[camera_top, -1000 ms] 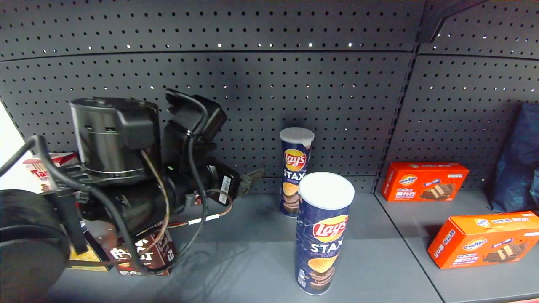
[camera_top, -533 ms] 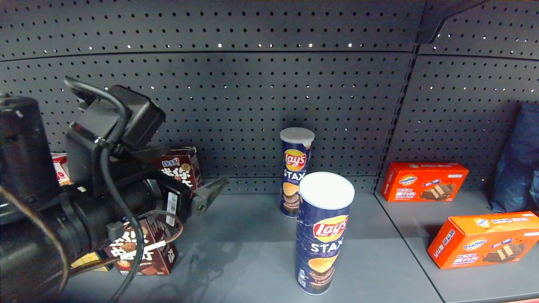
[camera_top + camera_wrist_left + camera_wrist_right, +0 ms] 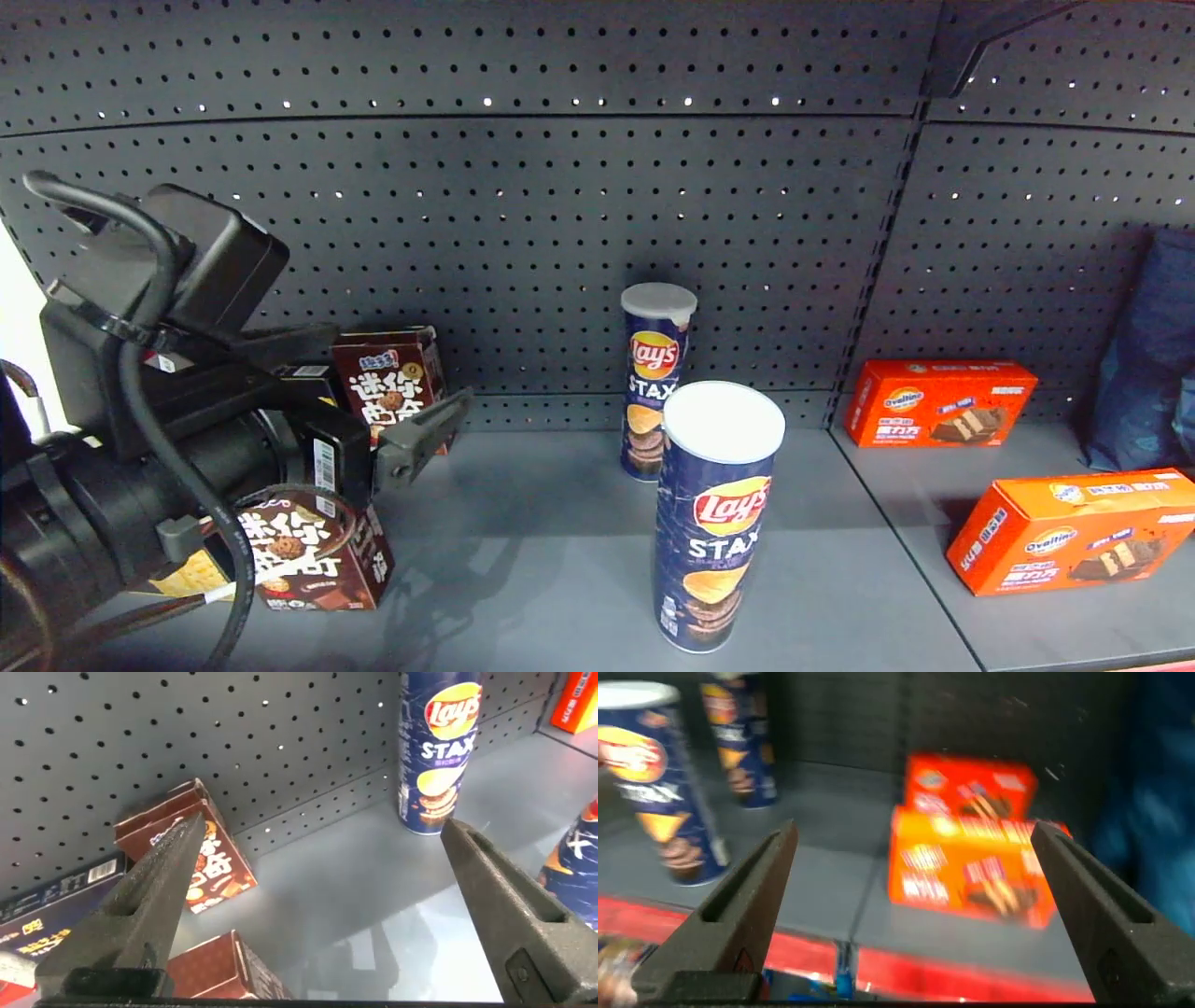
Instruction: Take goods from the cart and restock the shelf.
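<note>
-- head view --
left tool [image 3: 401, 366]: fingers apart, nothing betw. them. Hangs over left end of shelf [image 3: 541, 560], just in front of rear brown box [image 3: 390, 371].
rear brown box: upright at back-left corner of shelf, close to back wall [image 3: 560, 205]; contact w/ wall can't tell. Prob. pushed deep so the next one fits in front.
front brown box [image 3: 313, 560]: near front-left edge, partly behind arm.
rear can [image 3: 656, 383] / front can [image 3: 714, 513]: mid-shelf, upright, lids on, one behind the other. Row runs back to front, same stocking logic.
rear orange box [image 3: 938, 401] / front orange box [image 3: 1074, 532]: right bay, lying flat.

-- left wrist view --
left tool [image 3: 320, 826]: wide apart, empty.
rear brown box [image 3: 210, 863]: near one finger, no contact seen; looks slightly turned vs wall.
rear can [image 3: 439, 747]: beyond the other finger, well apart.

-- right wrist view --
right tool [image 3: 913, 831]: apart, empty. Held off shelf's front edge, facing front orange box [image 3: 966, 868]. On the move.
front can [image 3: 654, 775]: off to one side.

-- change --
vs 1.0 s ago: left arm has pulled back toward left end of shelf. It covered rear brown box then; box now in plain sight. Cans + orange boxes unmoved.
step (judgement): release done, arm clearing out; more goods to fetch.
</note>
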Tool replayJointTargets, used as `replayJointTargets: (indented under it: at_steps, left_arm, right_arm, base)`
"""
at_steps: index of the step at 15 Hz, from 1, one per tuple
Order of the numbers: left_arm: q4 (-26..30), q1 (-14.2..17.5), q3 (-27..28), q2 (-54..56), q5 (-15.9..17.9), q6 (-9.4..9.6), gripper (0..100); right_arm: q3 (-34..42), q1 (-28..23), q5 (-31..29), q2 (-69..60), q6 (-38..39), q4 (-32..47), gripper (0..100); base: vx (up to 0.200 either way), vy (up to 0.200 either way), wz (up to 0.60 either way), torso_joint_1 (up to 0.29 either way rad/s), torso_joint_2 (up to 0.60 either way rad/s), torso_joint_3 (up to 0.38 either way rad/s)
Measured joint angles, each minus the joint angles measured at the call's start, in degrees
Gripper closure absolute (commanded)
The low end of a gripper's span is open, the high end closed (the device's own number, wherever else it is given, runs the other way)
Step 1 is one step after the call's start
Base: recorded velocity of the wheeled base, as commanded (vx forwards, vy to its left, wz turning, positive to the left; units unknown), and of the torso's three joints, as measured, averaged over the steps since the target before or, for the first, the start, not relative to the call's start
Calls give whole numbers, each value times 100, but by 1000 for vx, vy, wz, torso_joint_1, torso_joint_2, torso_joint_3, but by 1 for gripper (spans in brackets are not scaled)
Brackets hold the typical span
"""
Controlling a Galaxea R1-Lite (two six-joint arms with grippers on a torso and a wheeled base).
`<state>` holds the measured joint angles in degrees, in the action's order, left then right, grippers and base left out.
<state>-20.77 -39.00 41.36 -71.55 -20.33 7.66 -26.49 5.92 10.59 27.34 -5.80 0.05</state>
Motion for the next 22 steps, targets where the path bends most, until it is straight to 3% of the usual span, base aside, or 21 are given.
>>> replayJointTargets:
  at_steps: [5,9,12,22]
  left_arm:
    - [-218,16,-115,13,2,15,0]
    - [-216,59,-112,11,4,15,0]
    - [-218,105,-63,-1,4,30,0]
    - [-222,116,33,-33,9,71,0]
  right_arm:
    - [-440,1725,-154,2345,-260,-642,0]
    - [-444,2638,-560,3652,-54,-1562,0]
    - [-468,2896,-679,4379,20,-1803,0]
    - [-733,3056,-953,5403,20,-1822,0]
  base:
    - [0,0,0,0,0,0]
    - [0,0,0,0,0,0]
    - [0,0,0,0,0,0]
    - [0,0,0,0,0,0]
